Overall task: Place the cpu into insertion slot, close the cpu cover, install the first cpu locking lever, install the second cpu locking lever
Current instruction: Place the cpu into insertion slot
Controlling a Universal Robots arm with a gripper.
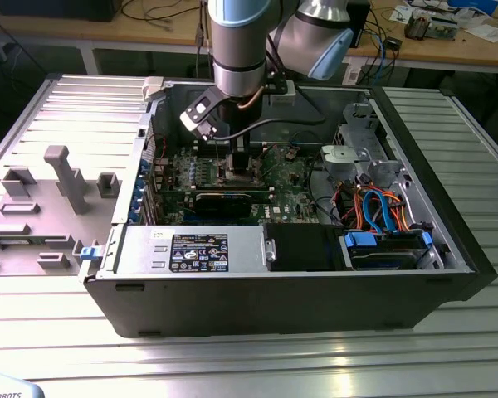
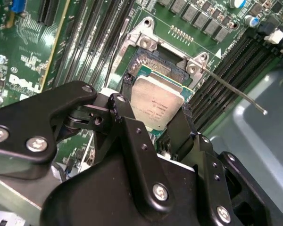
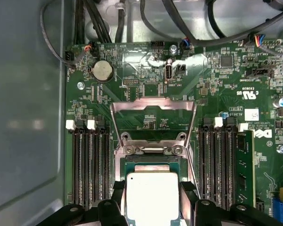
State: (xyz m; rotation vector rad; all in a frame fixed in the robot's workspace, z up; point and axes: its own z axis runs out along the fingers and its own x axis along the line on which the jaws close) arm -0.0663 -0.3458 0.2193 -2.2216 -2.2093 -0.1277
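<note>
Exterior view: the black two-finger gripper (image 1: 236,162) is down inside the open black computer case (image 1: 274,303), over the green motherboard (image 1: 290,178). In both wrist views its fingers (image 3: 119,193) are narrowed onto two edges of the small grey metallic square cpu (image 3: 152,195), just above the dark-centred, silver-rimmed insertion slot (image 2: 158,66). It looks not yet seated. The silver window-frame cpu cover (image 3: 153,102) stands open and a thin wire locking lever (image 2: 233,90) hangs free, so all four steps look unfinished. Across the ribbed grey metal table (image 1: 232,365) lie a grey moulded plastic panel (image 1: 41,199) and the case, with blue and orange cables (image 1: 382,211) inside it. Cluttered wooden benches (image 1: 149,33) stand behind.
</note>
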